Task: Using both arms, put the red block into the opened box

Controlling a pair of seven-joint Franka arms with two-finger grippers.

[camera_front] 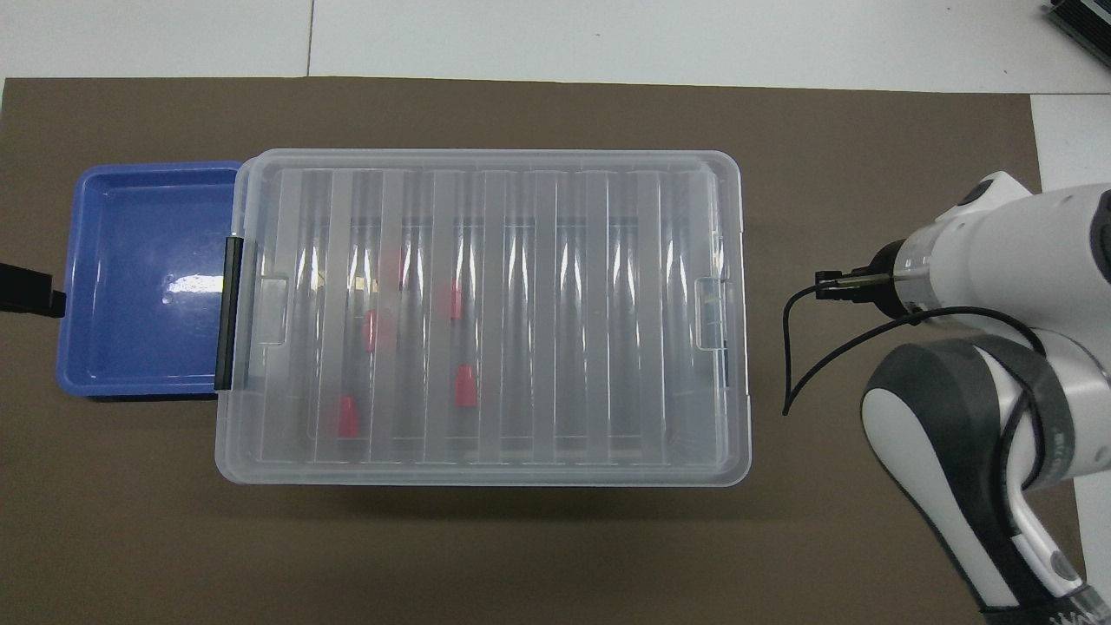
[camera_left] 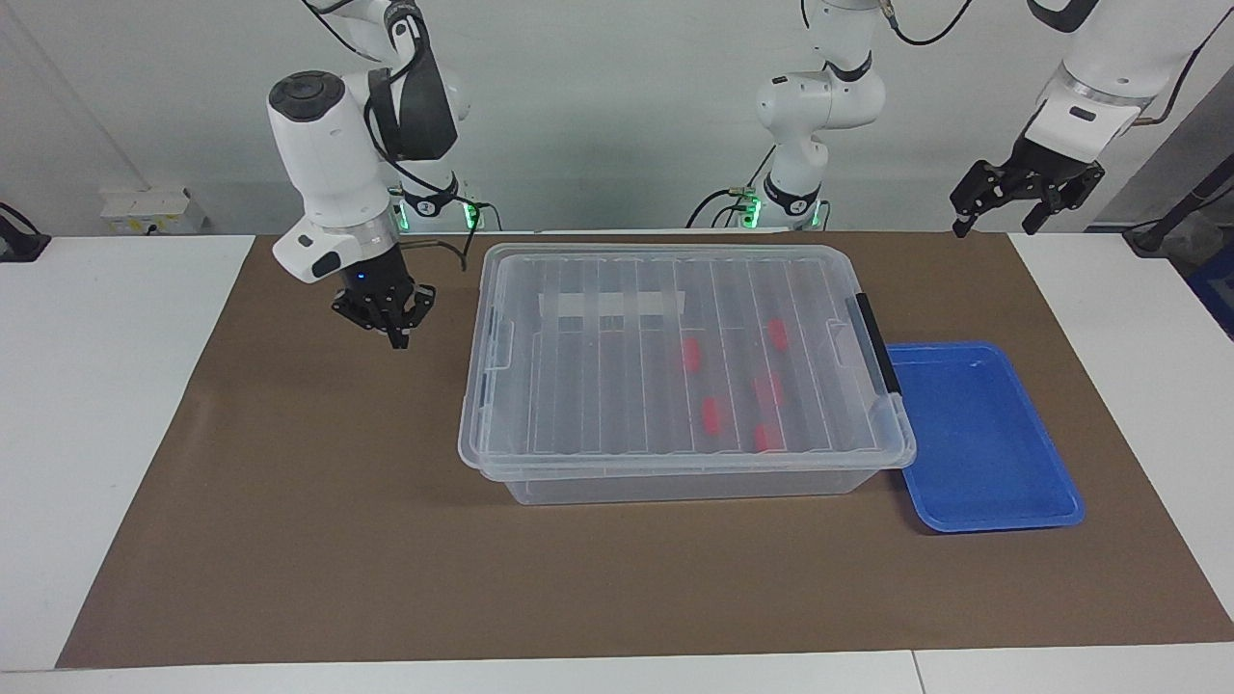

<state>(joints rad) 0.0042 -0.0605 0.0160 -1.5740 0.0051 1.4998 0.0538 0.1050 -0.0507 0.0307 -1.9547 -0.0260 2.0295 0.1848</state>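
The box [camera_left: 578, 386] is a clear bin in the middle of the mat, its ribbed lid [camera_front: 590, 321] lying flat and closed on it. Several red blocks [camera_left: 711, 414] show through the lid [camera_front: 465, 386], lying inside toward the end with the black handle [camera_left: 872, 342]. My right gripper [camera_left: 393, 326] hangs low over the mat, apart from the box at the right arm's end. My left gripper [camera_left: 1022, 198] is raised and open with nothing in it, over the mat's corner at the left arm's end. One of its fingers [camera_front: 35, 293] shows at the edge of the overhead view.
A shallow blue tray [camera_left: 983, 443] sits against the box's handle end, toward the left arm's end [camera_front: 139, 278]. A white reflection lies on the lid. The brown mat [camera_left: 289, 501] covers the table, white at both ends.
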